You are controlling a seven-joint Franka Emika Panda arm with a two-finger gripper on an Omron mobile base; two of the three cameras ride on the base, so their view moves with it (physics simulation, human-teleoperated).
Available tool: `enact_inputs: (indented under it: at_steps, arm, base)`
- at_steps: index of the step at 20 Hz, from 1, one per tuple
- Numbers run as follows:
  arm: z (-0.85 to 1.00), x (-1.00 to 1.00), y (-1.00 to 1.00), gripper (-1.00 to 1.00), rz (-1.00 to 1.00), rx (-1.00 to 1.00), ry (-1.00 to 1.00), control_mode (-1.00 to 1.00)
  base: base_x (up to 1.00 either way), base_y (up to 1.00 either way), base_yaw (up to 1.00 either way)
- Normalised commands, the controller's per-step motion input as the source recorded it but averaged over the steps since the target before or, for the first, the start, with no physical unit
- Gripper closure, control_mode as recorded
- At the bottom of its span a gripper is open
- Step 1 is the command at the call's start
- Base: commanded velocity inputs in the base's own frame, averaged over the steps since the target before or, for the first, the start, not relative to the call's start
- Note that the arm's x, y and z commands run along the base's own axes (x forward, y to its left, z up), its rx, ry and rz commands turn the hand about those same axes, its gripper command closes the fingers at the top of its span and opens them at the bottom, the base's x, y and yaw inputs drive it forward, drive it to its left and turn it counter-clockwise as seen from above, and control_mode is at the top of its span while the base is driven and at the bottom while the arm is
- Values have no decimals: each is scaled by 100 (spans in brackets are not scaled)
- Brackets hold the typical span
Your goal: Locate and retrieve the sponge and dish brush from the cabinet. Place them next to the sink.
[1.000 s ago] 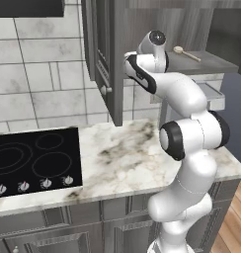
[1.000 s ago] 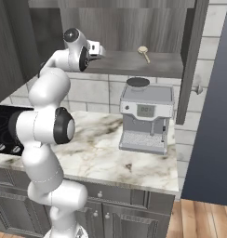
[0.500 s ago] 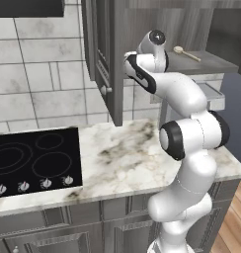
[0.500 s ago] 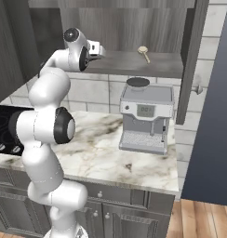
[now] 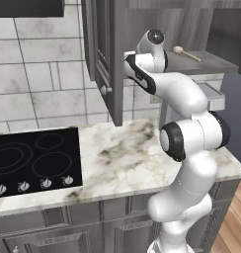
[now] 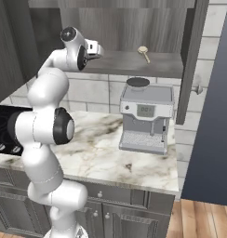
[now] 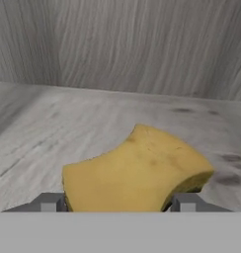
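The yellow-brown sponge (image 7: 137, 173) lies on the grey shelf (image 7: 53, 123) of the open wall cabinet (image 6: 134, 62), close against the hand camera. My gripper (image 7: 120, 203) is shut on the sponge, with a fingertip (image 7: 49, 202) pressed to each side. From the right base view, the gripper (image 6: 97, 50) reaches onto the shelf's left end. The dish brush (image 6: 144, 52) rests farther right on the same shelf, cream handle and round head, also seen as the dish brush (image 5: 185, 53) in the left base view. The sink is out of view.
A grey coffee machine (image 6: 145, 118) stands on the marble counter (image 6: 96, 153) under the shelf. The cabinet doors (image 5: 105, 54) (image 6: 190, 60) hang open on either side of the arm. A black cooktop (image 5: 28, 160) lies to the left.
The jaws have drawn in from wide open onto the sponge's sides. The arm has shifted slightly; the brush and the base views have stayed put.
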Motion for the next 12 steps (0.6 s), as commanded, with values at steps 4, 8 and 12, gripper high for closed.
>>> enact_inputs:
  at_steps: [4,8,12]
  arm:
    - [10,-28,4,100,-2,-2,-1,-100]
    - [0,-50,0,100,0,1,-2,-100]
    - [0,-74,0,100,0,1,-4,-100]
  base:
    - [0,0,0]
    - [0,0,0]
    - [0,0,0]
